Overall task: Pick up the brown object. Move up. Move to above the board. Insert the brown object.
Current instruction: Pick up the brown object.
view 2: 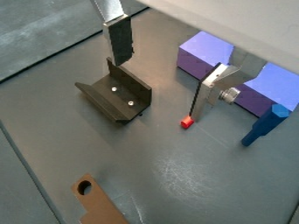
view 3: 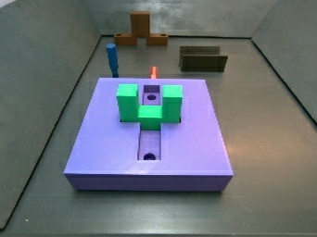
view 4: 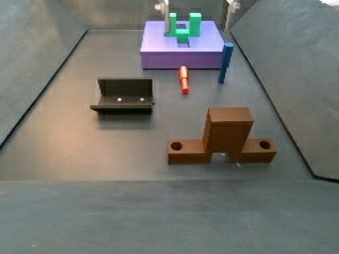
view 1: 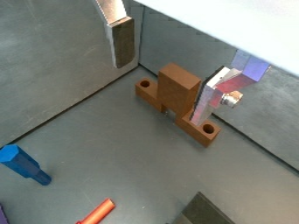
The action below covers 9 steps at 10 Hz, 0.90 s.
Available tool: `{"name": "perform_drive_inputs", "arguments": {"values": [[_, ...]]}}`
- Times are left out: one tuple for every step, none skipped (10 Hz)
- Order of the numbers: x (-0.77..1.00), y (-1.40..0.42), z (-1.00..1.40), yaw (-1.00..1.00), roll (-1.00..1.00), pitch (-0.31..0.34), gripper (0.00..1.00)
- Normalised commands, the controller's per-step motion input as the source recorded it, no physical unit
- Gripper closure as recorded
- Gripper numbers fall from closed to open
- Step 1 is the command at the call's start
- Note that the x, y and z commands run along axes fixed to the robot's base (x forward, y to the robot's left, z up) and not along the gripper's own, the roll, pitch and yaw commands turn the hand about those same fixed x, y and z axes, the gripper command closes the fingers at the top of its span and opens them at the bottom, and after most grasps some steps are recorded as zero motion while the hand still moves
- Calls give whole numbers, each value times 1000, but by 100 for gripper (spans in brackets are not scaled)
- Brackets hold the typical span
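The brown object [view 1: 176, 94] stands on the grey floor near a wall, its upright block rising from a flat bar with a round hole at each end; both side views show it too [view 3: 139, 30] [view 4: 225, 136]. My gripper [view 1: 160, 91] hangs open well above the floor, its two silver fingers [view 1: 121, 42] spread wide with nothing held between them. In a wrist view the brown object appears in the gap between the fingers, far below them. The purple board [view 3: 148, 139] carries a green U-shaped block [view 3: 150, 102] over its central groove. The other wrist view shows the open gripper [view 2: 160, 86] above the floor and the objects on it.
A dark fixture [view 2: 114, 96] [view 4: 123, 96] stands on the floor. A blue upright peg [view 3: 111, 57] [view 1: 24, 164] stands beside the board's end. A small orange-red stick [view 3: 154, 71] [view 4: 183, 78] lies close to the peg. Grey walls enclose the floor.
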Motion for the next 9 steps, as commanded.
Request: {"name": "perform_drive_inputs", "arguments": {"values": [[0,0,0,0,6,0,0],[0,23,0,0,0,0,0],[0,791,-194,-203,40,0,0],[-49,654,-266,-380,41,0,0],[-97,669,-286,-374,26,0,0],[-114,703,-300,-334,0,0,0],[-234,640,-380,-331,113,-26,0],[-286,663,-406,-294,117,-44,0],[-274,580,-431,-326,161,-76,0]]}}
